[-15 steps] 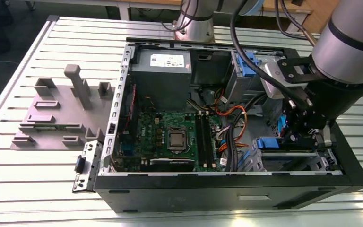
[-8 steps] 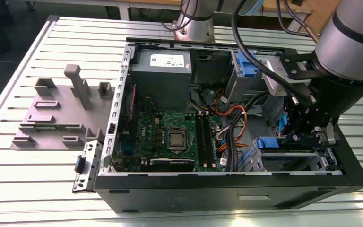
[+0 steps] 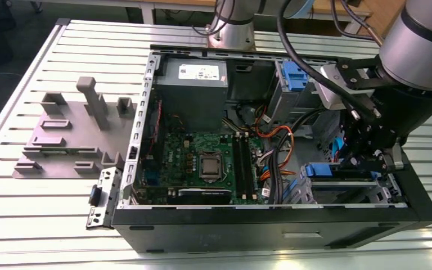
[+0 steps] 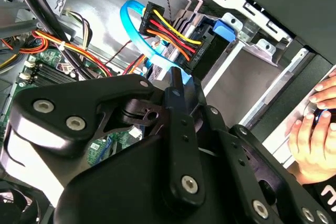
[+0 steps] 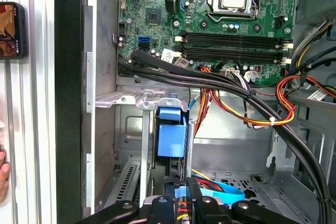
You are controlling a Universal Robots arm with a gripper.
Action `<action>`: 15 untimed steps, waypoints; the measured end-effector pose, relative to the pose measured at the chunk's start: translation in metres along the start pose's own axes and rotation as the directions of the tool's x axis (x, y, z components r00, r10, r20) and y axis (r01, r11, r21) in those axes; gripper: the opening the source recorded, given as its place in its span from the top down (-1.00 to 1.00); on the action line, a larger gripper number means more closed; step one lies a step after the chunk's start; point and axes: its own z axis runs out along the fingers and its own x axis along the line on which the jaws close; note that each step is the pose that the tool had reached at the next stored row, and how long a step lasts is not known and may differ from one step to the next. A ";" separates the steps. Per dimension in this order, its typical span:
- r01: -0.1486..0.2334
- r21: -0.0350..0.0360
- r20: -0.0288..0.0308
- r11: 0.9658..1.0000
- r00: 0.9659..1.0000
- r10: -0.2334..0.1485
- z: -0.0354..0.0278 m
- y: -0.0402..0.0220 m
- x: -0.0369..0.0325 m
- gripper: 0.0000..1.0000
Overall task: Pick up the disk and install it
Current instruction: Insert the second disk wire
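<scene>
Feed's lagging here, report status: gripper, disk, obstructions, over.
Gripper inside case, at drive bay. Disk, blue-edged, in the bay. Coloured wires and blue cable close at gripper's nose.

Arm [image 3: 424, 48]: silver-grey tube, black wrist end.
Showed a smooth rounded grey link at the exterior view's right, black housing [image 3: 407, 109] beneath it, grey block [image 3: 334, 90] mounted beside the wrist, polished silver base column [image 3: 229, 28] at that view's top. Carried thick black cables [image 3: 286, 34] looping alongside. Ended in a matte black gripper [image 4: 176, 85] made of flat linkage plates, pinned with round silver screw heads [image 4: 43, 105] in the second wrist view.
</scene>
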 end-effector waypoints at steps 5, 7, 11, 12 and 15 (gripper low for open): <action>0.000 0.000 0.000 1.000 1.000 0.000 0.0000 0.0000 0.0000 0.53; 0.000 0.000 0.000 1.000 1.000 0.000 0.0000 0.0000 0.0000 0.53; 0.000 0.000 0.000 1.000 1.000 0.000 -0.0020 -0.0003 0.0000 0.53; 0.000 0.000 0.000 1.000 1.000 0.000 -0.0033 -0.0004 0.0000 0.53; 0.000 -0.001 0.000 1.000 1.000 0.000 -0.0066 -0.0009 0.0000 0.53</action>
